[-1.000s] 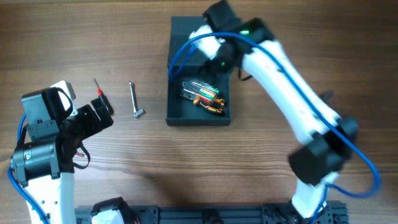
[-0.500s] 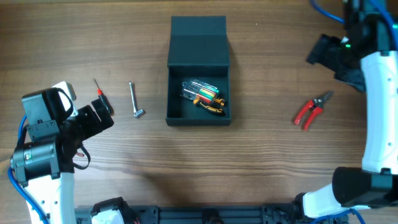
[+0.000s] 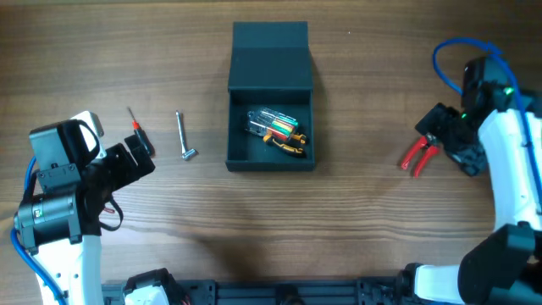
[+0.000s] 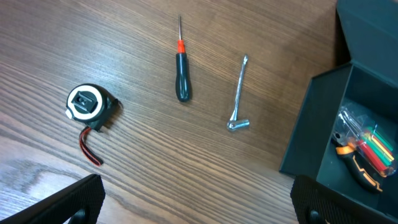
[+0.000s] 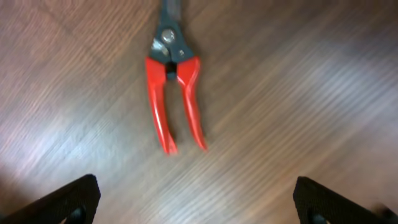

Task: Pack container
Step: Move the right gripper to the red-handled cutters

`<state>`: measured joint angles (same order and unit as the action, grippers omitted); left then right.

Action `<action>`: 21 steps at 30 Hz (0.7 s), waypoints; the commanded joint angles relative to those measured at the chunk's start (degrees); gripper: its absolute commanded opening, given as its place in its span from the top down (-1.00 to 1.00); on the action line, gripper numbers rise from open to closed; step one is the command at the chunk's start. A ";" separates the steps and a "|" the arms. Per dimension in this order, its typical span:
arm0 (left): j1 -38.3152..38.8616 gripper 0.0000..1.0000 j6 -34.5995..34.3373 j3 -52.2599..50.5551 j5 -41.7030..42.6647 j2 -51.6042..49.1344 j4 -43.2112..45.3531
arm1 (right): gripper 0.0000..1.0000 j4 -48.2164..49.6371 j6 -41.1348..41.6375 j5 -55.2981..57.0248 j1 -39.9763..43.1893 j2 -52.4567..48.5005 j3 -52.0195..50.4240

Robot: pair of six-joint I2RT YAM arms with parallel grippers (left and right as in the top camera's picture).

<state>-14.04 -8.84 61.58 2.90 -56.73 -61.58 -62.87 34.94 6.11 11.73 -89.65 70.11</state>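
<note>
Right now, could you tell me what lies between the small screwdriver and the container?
A silver L-shaped key lies between the screwdriver and the container, touching neither; the overhead and left wrist views show it.

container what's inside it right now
Inside the open container lie a clear packet of coloured pieces and an orange-and-black tool. Whatever sits beneath them is covered; the rest of the floor looks bare.
</note>
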 commanded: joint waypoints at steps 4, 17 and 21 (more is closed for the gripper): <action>-0.44 -1.00 1.14 1.11 0.72 0.59 -0.74 | -1.00 10.93 2.10 -0.96 0.15 0.98 -8.26; -0.44 -1.00 1.14 1.11 0.72 0.59 -3.10 | -0.99 27.04 6.21 1.60 0.15 0.98 -19.89; -0.44 -0.99 1.14 1.11 0.72 0.59 -3.85 | -1.00 29.35 5.73 1.81 0.37 0.98 -19.89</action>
<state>-14.04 -8.84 61.58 2.90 -56.66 -64.73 -34.96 39.66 6.24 11.75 -89.65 50.35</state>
